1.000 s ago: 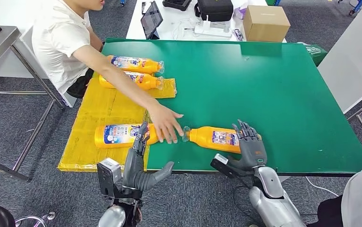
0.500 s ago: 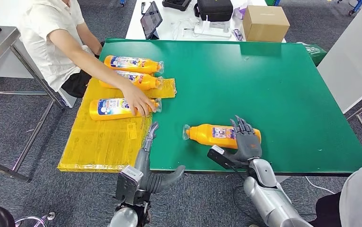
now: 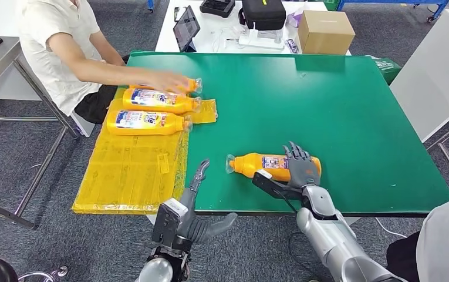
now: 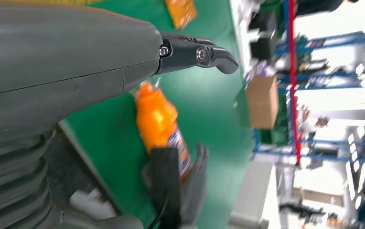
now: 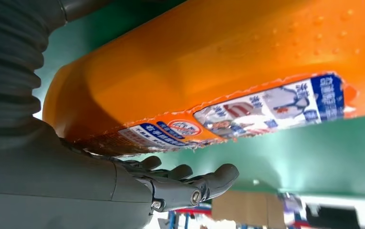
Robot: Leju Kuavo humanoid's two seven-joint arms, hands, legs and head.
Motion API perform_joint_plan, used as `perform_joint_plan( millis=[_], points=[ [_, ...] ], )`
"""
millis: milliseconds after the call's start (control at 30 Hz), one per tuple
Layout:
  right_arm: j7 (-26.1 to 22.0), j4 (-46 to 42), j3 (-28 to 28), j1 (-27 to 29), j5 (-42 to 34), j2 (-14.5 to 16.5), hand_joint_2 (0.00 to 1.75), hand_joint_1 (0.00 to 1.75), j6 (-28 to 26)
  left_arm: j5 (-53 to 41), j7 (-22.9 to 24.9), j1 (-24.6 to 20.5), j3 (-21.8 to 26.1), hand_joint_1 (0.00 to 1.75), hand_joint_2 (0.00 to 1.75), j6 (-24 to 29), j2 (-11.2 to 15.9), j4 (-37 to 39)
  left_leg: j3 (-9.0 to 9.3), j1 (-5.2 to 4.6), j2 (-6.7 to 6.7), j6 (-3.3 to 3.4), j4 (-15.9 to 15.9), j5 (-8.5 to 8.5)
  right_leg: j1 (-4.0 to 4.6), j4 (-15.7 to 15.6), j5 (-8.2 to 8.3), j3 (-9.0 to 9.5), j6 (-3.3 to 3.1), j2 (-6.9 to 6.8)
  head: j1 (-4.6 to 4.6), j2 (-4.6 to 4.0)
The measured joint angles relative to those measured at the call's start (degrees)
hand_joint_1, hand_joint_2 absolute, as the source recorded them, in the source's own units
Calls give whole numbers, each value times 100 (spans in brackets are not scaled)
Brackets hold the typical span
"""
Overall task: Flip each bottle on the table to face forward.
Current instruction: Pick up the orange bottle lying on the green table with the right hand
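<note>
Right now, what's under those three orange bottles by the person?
A yellow sheet lies under the three bottles, over the green table. The person's hand covers much of the farthest bottle.

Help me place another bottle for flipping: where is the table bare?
The green table is bare between the yellow mat and its right edge, beyond the bottle under the right robot hand. The mat's near half is free. It is crowded around three bottles by the person's hand.
</note>
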Motion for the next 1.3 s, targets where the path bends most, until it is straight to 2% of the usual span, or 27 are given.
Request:
perform_joint_plan(
  millis=[67,100,233,267,433,567,1033,1167,1300],
  points=[
    [138,-47,54,-27,37,-15,175,2,255,116,195,11,6,0,175,-209,3,-26,23,0,-3,7,-1,-9,0,-3,-8,9,4,0,1,0],
    [179,-85,84,-33,46,-28,175,9,360,168,278,22,10,0,175,-298,8,-44,28,0,-4,10,-1,-9,0,-3,-10,15,7,0,1,0],
    [230,-298,220,-23,61,-128,175,150,693,306,474,77,31,0,175,-504,36,-88,28,-1,-5,13,0,-1,-1,-4,-4,34,12,0,1,0],
    [234,-356,259,-15,72,-163,175,158,752,327,495,86,36,0,175,-528,41,-96,27,-1,-5,13,0,0,-1,-4,-2,47,13,0,1,0],
    [249,-535,390,4,114,-315,175,159,859,350,534,112,44,0,175,-562,63,-125,18,-1,-14,15,1,7,-1,-5,7,74,9,-4,0,0],
    [267,-615,446,22,94,-395,175,174,937,350,577,124,49,0,175,-590,65,-145,14,-1,-13,14,1,6,-1,-5,7,70,9,-3,1,0],
    [268,-728,512,57,-43,-490,175,175,996,344,656,131,57,0,175,-664,67,-174,9,-1,-13,14,1,6,-1,-5,6,65,9,-3,1,0],
    [-63,-729,504,66,-428,-504,175,175,999,392,675,131,61,0,175,-697,67,-174,9,-1,-10,14,1,5,0,-5,6,65,9,-3,1,0],
    [-858,-813,386,151,-1345,-518,175,175,1049,561,507,136,113,0,175,-504,58,-174,16,0,-3,11,1,-1,1,-6,7,67,8,3,3,0]
  ],
)
